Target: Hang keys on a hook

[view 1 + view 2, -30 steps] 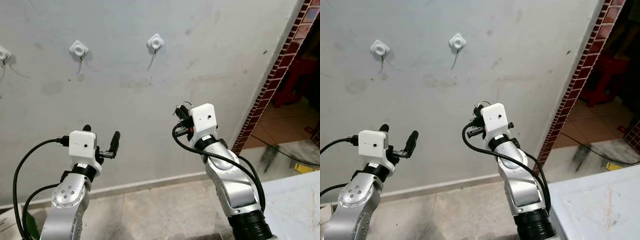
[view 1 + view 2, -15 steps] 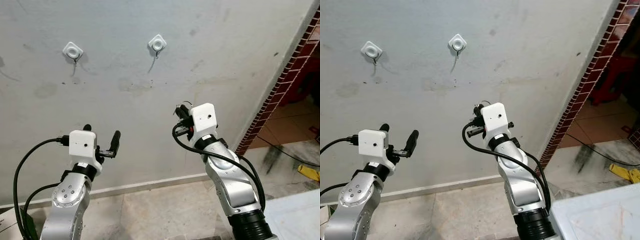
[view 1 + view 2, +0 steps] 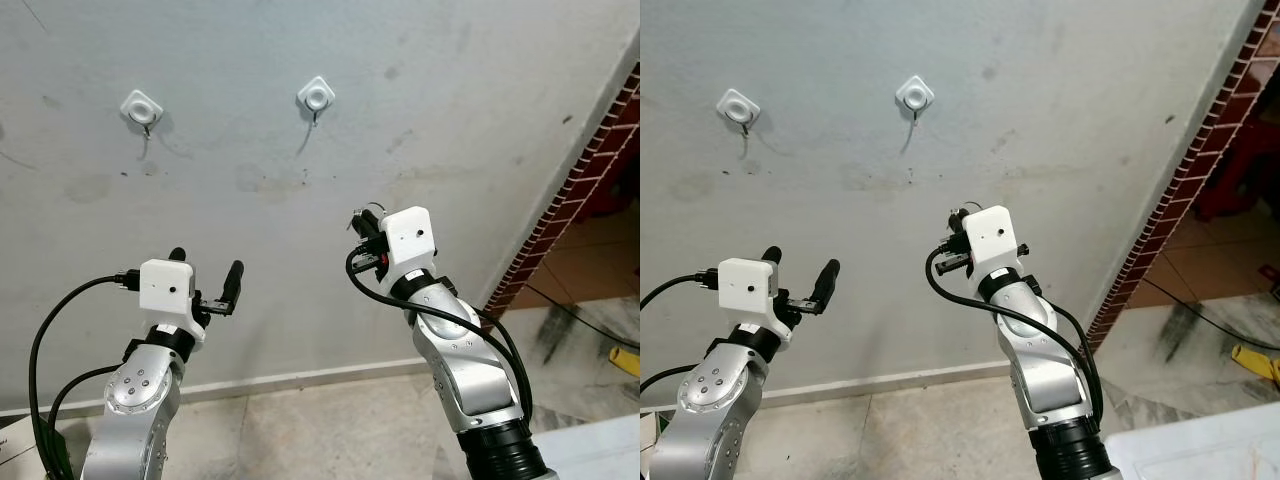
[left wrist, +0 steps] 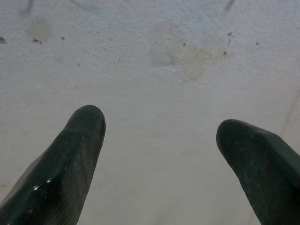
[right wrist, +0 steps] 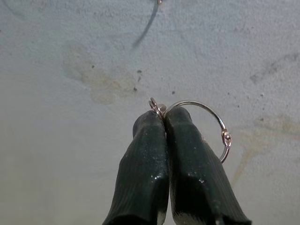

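Below white square hooks [image 3: 317, 96]: right end effector [image 5: 163, 114] pinches thin metal ring [image 5: 213, 126]; left end effector [image 4: 159, 136] spread.

The key ring [image 5: 206, 124] was partly hidden behind the right gripper [image 5: 164, 117] at its 9 o'clock side; any keys on it were out of sight.

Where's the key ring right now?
The key ring is pinched at the right pincer fingertips, raised before the wall, below the right-hand hook.
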Robot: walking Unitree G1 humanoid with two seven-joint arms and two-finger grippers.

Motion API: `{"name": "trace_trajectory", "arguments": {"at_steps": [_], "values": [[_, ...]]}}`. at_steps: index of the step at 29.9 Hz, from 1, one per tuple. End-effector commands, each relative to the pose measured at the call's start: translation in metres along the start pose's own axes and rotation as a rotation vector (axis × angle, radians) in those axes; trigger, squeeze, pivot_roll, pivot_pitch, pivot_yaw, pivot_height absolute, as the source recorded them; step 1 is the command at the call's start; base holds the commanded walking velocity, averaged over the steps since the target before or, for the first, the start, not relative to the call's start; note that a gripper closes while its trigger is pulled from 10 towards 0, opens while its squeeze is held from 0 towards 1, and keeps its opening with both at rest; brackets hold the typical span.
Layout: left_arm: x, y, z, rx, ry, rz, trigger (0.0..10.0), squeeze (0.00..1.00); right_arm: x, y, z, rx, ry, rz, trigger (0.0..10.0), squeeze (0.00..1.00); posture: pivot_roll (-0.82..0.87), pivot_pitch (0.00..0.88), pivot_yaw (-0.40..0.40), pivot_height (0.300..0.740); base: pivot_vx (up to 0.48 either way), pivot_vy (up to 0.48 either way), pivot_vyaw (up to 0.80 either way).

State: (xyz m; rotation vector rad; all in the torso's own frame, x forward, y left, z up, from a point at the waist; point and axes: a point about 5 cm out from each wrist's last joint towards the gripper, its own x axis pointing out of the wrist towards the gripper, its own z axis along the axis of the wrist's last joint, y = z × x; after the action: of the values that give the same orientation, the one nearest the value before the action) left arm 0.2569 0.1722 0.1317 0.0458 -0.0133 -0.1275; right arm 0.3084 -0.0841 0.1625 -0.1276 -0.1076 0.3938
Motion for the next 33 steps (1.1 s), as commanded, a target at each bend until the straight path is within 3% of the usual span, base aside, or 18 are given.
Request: {"name": "trace_trajectory", "arguments": {"at_steps": [1,16,21,28,33], "values": [[-0.001,0.001,0.001,0.002,-0.005,0.0,10.0,0.0,-0.003,-0.001,0.003,-0.001,-0.018,0.004,10.0,0.0,0.12,0.0,0.01,0.74,0.36,0.0,0.0],[-0.001,0.002,0.001,0.004,-0.001,0.005,10.0,0.0,-0.004,0.0,0.004,-0.001,-0.019,0.009,10.0,0.0,0.12,0.0,0.009,0.74,0.345,0.0,0.0],[-0.004,0.003,-0.003,0.009,0.02,0.041,10.0,0.0,-0.009,0.0,0.004,-0.001,-0.019,0.017,10.0,0.0,0.12,0.0,0.004,0.74,0.0,0.0,0.0],[-0.018,0.008,-0.009,0.025,0.053,0.104,10.0,0.0,-0.021,0.002,0.001,-0.001,-0.008,0.031,10.0,0.0,0.14,0.0,-0.001,0.74,0.0,0.0,0.0],[-0.031,0.012,-0.004,0.099,0.035,0.149,10.0,0.0,-0.031,0.009,-0.001,0.008,-0.003,0.058,10.0,0.0,0.16,0.0,0.004,0.74,0.0,0.0,0.0]]}}
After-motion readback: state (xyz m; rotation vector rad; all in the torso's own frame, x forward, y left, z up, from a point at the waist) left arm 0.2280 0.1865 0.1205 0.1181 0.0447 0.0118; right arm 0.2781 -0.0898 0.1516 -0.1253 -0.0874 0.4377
